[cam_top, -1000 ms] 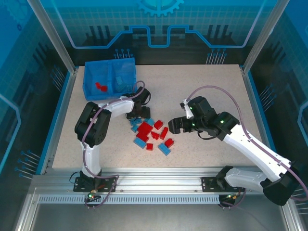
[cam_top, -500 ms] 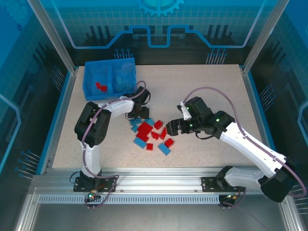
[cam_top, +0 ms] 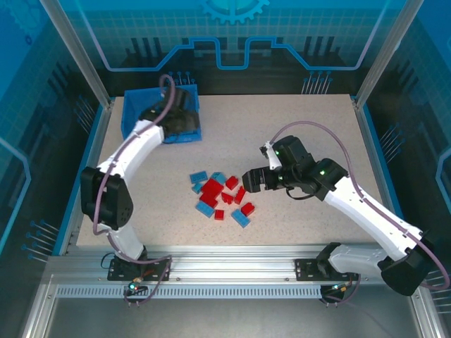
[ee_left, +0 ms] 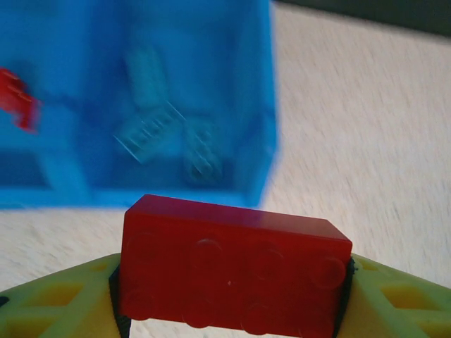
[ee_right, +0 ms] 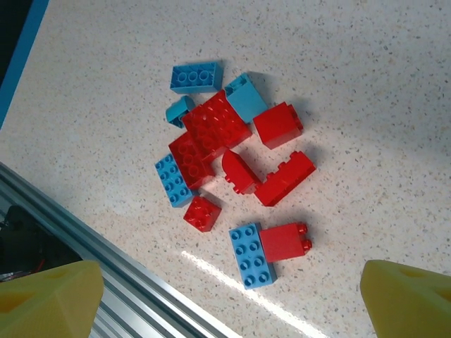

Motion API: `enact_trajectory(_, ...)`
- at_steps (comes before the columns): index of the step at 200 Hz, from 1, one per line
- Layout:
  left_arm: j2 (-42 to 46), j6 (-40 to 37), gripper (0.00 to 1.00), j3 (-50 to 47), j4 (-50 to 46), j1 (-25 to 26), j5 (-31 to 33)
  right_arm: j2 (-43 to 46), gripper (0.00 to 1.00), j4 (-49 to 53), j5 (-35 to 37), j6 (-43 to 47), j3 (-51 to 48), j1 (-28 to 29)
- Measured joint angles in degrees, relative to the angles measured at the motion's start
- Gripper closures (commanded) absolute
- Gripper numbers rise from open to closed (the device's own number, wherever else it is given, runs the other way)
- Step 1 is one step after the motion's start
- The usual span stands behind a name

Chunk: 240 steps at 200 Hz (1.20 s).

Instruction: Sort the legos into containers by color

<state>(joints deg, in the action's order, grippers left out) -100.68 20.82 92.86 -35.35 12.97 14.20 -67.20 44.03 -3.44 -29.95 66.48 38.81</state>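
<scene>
The left gripper (ee_left: pixel 232 299) clamps a glossy, oblong red brick (ee_left: pixel 232 267) by its ends, by the near wall of the blue bin (ee_left: pixel 262 105) at the worktop's far-left corner. The right gripper (cam_top: pixel 251 180) hangs with its jaws spread wide over the loose red and light-blue legos (ee_right: pixel 211 141) mid-worktop.

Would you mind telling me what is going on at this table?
Two arms are sorting bricks by color. The left jaws grip a red brick near the blue bin, whose compartments hold a few red and light blue pieces. The right jaws hang open above the mixed pile on the table.
</scene>
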Motion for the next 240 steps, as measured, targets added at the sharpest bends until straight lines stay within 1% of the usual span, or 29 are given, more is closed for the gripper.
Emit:
enact_trajectory(19, -1.5, 0.1, 0.51, 3.6, -0.4, -6.9, -0.3, -2.2, 0.05, -0.1, 0.0, 0.4, 1.9, -0.3)
enact_trajectory(31, -3.8, 0.7, 0.51, 6.1, -0.5, -10.8, -1.5, -4.0, 0.05, -0.1, -0.2, 0.9, 3.0, -0.6)
enact_trajectory(56, -11.2, 3.3, 0.49, 11.4, -1.6, -16.4, -4.2, -7.3, 0.05, -0.1, -0.7, 2.0, 4.8, -1.0)
enact_trajectory(84, -20.8, 6.9, 0.46, 18.6, -3.8, -19.9, -8.2, -9.0, 0.05, 0.1, -1.6, 3.0, 5.9, -1.5)
enact_trajectory(105, -27.2, 10.5, 0.44, 23.9, -5.2, -21.9, -12.5, -9.0, 0.05, 0.1, -1.8, 3.0, 6.0, -1.7)
enact_trajectory(113, -29.3, 11.8, 0.41, 25.9, -5.8, -22.7, -13.8, -9.0, 0.05, 0.1, -1.8, 3.0, 6.0, -1.7)
enact_trajectory(127, -32.4, 13.7, 0.31, 29.1, -6.8, -23.8, -15.3, -9.0, 0.05, 0.1, -1.8, 3.0, 6.0, -1.7)
enact_trajectory(144, -35.2, 15.1, 0.25, 32.8, -8.1, -24.7, -16.6, -9.0, 0.05, 0.1, -1.7, 3.0, 6.0, -1.7)
enact_trajectory(163, -36.3, 16.2, 0.21, 35.4, -8.9, -25.0, -17.7, -9.0, 0.05, 0.1, -1.7, 3.0, 6.0, -1.7)
enact_trajectory(185, -35.9, 16.6, 0.20, 36.0, -9.0, -24.9, -18.6, -9.3, 0.05, 0.1, -1.7, 3.0, 6.0, -1.7)
enact_trajectory(197, -35.4, 16.7, 0.22, 35.3, -8.8, -24.8, -19.0, -9.6, 0.05, 0.1, -1.7, 3.0, 6.2, -1.8)
enact_trajectory(221, -31.3, 16.8, 0.22, 30.0, -7.4, -24.8, -20.0, -10.5, 0.05, 0.1, -1.7, 3.0, 6.3, -2.0)
enact_trajectory(240, -23.7, 16.8, 0.22, 21.7, -4.8, -24.5, -20.7, -11.9, 0.05, -0.1, -1.7, 3.2, 6.4, -2.5)
